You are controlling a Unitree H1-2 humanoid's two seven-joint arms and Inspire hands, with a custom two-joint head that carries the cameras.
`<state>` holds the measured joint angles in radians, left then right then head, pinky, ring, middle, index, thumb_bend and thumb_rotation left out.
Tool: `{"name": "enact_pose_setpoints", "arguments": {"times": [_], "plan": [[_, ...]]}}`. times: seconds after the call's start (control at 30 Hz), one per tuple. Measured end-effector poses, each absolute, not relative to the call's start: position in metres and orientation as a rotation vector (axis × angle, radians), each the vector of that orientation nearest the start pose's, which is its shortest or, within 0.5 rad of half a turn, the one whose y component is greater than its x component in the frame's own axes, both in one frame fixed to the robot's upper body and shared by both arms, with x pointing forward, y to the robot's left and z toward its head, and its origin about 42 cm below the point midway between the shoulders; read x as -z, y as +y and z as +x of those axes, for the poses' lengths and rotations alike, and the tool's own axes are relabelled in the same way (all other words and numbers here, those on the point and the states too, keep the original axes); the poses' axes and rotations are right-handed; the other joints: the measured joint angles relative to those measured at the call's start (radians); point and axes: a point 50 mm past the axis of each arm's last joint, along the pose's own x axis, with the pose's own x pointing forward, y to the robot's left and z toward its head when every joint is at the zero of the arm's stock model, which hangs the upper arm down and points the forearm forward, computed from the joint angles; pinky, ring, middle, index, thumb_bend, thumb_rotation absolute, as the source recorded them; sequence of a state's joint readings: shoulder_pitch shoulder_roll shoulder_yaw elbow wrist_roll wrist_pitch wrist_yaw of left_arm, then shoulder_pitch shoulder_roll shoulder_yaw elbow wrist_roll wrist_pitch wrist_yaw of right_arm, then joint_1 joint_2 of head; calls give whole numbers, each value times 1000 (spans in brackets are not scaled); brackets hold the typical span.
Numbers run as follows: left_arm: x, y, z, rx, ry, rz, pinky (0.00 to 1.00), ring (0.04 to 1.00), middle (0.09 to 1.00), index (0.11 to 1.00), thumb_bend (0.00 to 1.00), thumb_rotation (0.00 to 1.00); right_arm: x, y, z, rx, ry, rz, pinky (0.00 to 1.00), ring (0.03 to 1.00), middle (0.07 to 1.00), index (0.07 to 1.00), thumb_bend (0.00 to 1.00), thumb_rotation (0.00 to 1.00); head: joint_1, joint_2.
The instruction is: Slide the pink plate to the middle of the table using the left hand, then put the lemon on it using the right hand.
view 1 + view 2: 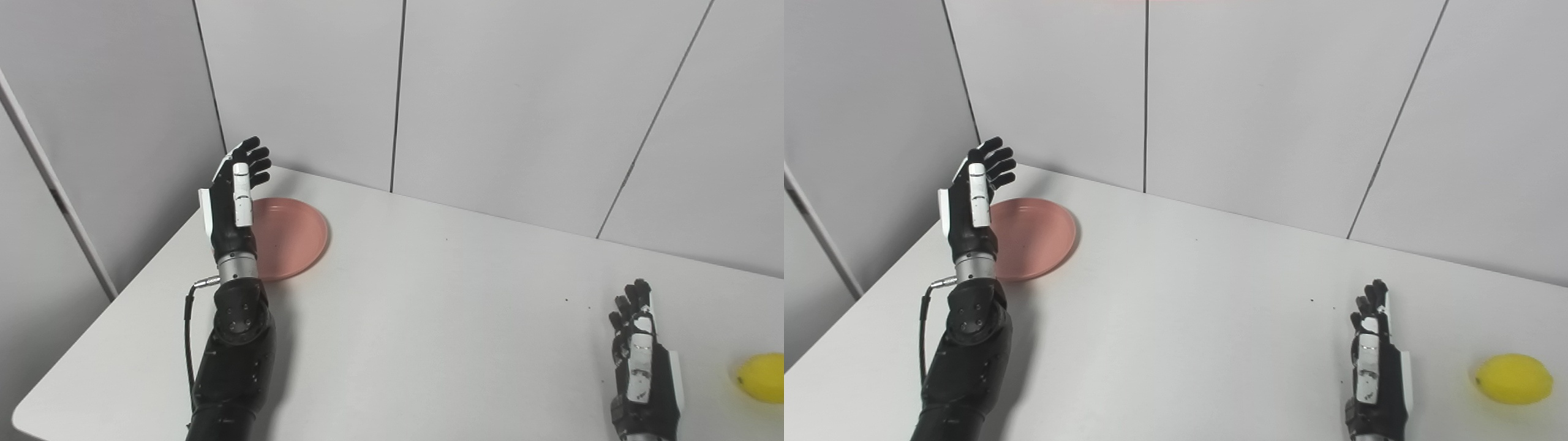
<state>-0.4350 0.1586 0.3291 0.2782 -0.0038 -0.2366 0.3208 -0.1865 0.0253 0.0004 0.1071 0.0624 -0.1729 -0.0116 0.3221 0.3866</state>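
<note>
Now you're on the slide: your left hand [972, 202], fingers spread and empty, hovers beside the pink plate [1035, 236] near the table's [1182, 318] far-left corner. Lower it against the rim and push centreward; the right hand [1375, 361] waits open near the lemon [1514, 378].

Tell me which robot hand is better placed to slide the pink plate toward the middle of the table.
Left. The left robot hand is raised, open, right at the round pink plate. The right robot hand rests far across the white table, beside the yellow lemon.

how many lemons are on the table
1. The lemon lies near the table's right edge, just right of the right hand, apart from it. None seems hidden.
</note>
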Motion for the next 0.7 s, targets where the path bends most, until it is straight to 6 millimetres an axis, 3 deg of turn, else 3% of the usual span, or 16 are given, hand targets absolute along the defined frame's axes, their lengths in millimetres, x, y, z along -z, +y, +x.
{"name": "enact_pose_setpoints", "arguments": {"times": [0.4,0.7], "plan": [[-202,397,397,-577,-354,12,715,734,742,736,681,1000,-134,-189,341,-51,-245,79,1000,1000,1000,1000,694,1000,17,-2],[-197,425,394,-586,-289,2,740,756,757,756,654,1000,-134,-189,341,-59,-246,82,1000,1000,1000,1000,700,1000,20,-2]]}}
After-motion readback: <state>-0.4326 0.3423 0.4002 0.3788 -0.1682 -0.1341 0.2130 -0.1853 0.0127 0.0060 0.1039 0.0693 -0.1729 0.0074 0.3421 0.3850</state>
